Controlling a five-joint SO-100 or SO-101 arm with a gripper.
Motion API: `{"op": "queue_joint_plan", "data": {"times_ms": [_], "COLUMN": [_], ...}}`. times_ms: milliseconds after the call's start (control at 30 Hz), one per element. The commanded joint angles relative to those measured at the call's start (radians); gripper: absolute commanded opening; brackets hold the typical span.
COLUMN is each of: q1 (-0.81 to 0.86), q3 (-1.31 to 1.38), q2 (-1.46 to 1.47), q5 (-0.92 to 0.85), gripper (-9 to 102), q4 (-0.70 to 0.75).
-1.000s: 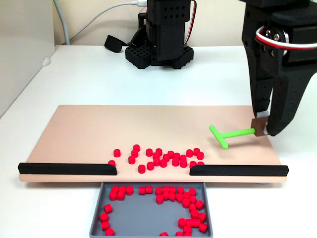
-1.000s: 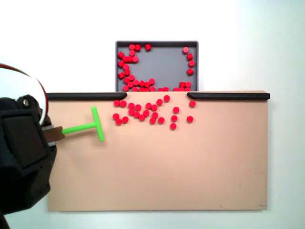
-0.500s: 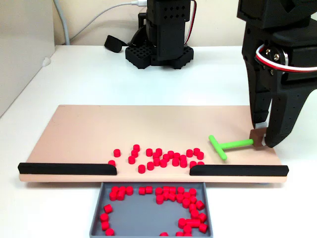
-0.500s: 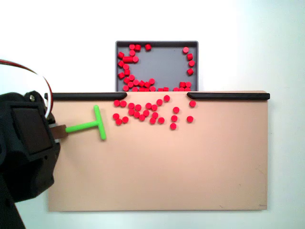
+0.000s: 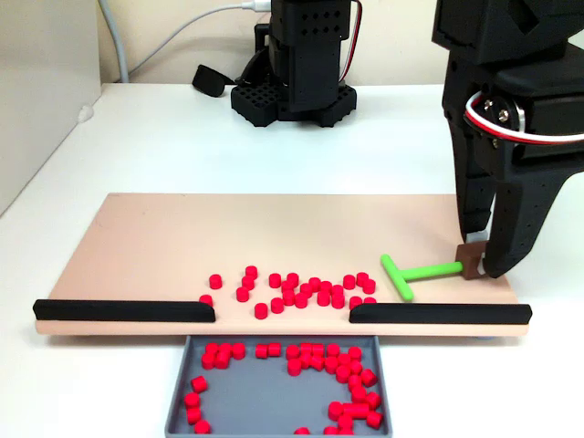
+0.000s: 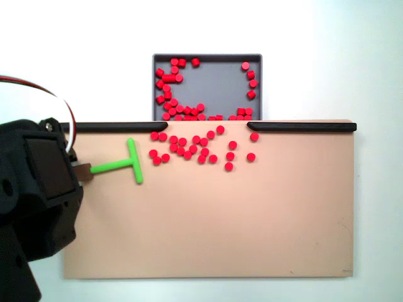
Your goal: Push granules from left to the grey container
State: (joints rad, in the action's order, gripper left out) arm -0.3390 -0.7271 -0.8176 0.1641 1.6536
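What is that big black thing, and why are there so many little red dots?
The black thing is a robot arm. Its gripper is like a hand with two fingers, and it holds a green T-shaped stick by a small brown block at the stick's end. One picture looks across the table from the front; the other looks straight down from above. The red dots are granules, little plastic pellets. Some lie on the tan board, near a gap between two black rails. More already sit in the grey container just past that gap. The stick is for pushing pellets into it.
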Motion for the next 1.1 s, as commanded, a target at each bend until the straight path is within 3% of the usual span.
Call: {"op": "queue_joint_plan", "data": {"times_ms": [0, 1067], "q1": [0.012, 0.043], "q3": [0.040, 0.081], "q2": [-0.012, 0.061], "q5": [-0.002, 0.017], "gripper": [0, 0], "q4": [-0.006, 0.003]}}
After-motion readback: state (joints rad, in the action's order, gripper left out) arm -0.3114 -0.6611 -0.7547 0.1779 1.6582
